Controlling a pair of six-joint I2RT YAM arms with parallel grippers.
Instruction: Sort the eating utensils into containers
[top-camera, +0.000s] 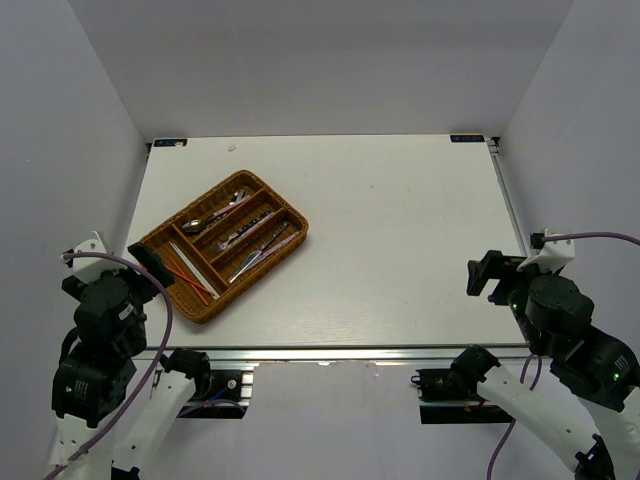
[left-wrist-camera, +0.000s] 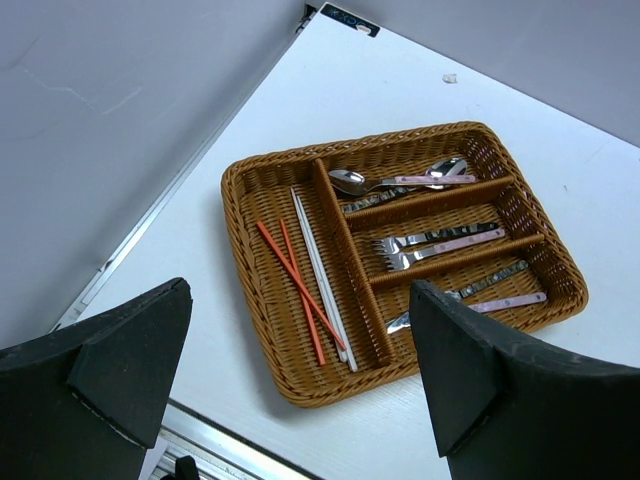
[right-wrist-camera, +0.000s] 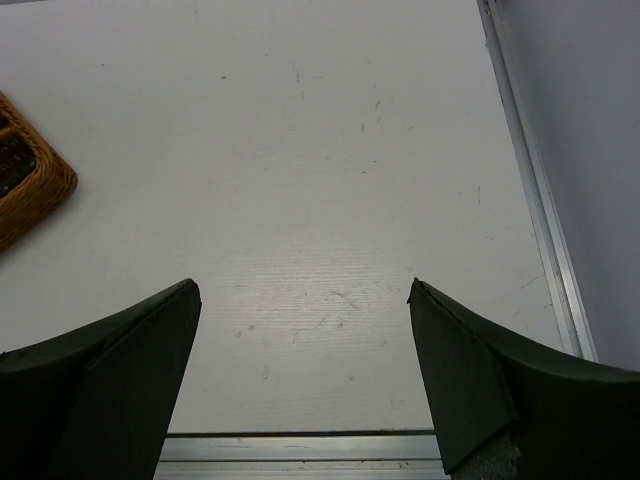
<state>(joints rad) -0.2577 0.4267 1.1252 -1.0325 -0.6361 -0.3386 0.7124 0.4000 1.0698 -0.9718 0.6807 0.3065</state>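
- Left gripper (left-wrist-camera: 300, 335): jaws apart, empty. The wicker tray (left-wrist-camera: 250, 255) sits just ahead of it, with the utensils (left-wrist-camera: 440, 240) lying in its compartments.
- Right gripper (right-wrist-camera: 303, 335): jaws apart, empty, with the tray's corner well off to its left.

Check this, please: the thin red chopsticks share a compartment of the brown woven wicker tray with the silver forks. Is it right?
Not quite. In the left wrist view the red chopsticks share that tray compartment with the thin white chopsticks, not the forks.
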